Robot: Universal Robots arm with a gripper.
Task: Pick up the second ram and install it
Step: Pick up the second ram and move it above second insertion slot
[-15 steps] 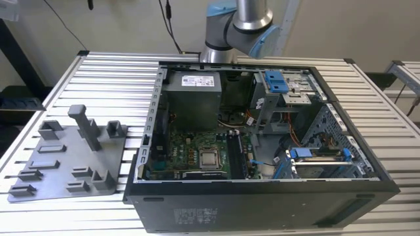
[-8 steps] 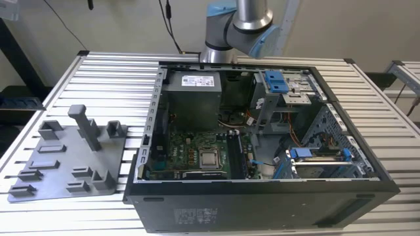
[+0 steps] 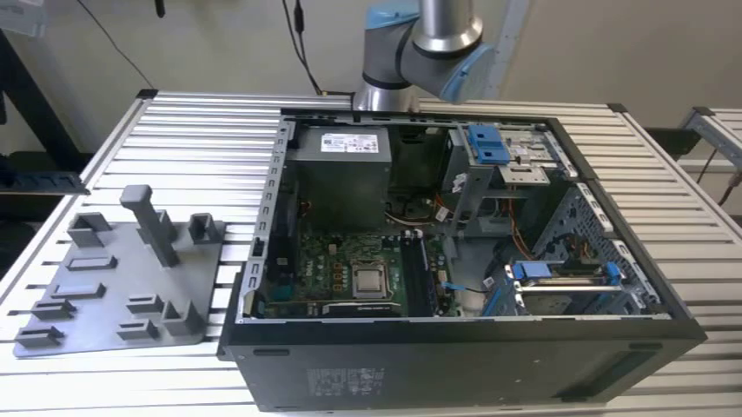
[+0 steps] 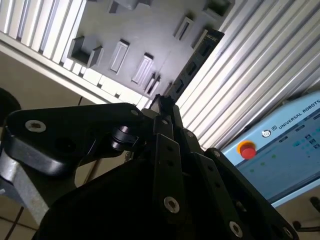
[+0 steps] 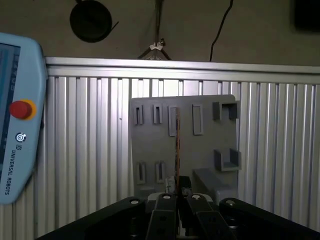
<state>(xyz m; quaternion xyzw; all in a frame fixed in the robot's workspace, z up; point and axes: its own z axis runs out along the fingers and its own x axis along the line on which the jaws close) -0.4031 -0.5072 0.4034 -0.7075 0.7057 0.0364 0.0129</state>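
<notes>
The end effector (image 5: 178, 189) pinches the second ram (image 5: 177, 145) by 1 end, held in the air over the grey tray (image 5: 150, 145). It looks light, stiff and fragile, best gripped on its flat faces, clear of the contacts.

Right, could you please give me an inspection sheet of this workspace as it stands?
Surface: ribbed silver metal table, carrying the case and the tray.
Job's things: thin dark second ram, held over the flat grey plastic tray with upright posts in both wrist views; open black PC case, motherboard exposed.
Clutter: nothing seen.
Grippers: black gripper shut on one end of the second ram.
Cables: black cables hanging behind the table; coloured wires inside the PC case.
Surroundings: pale blue teach pendant with a red button.
</notes>
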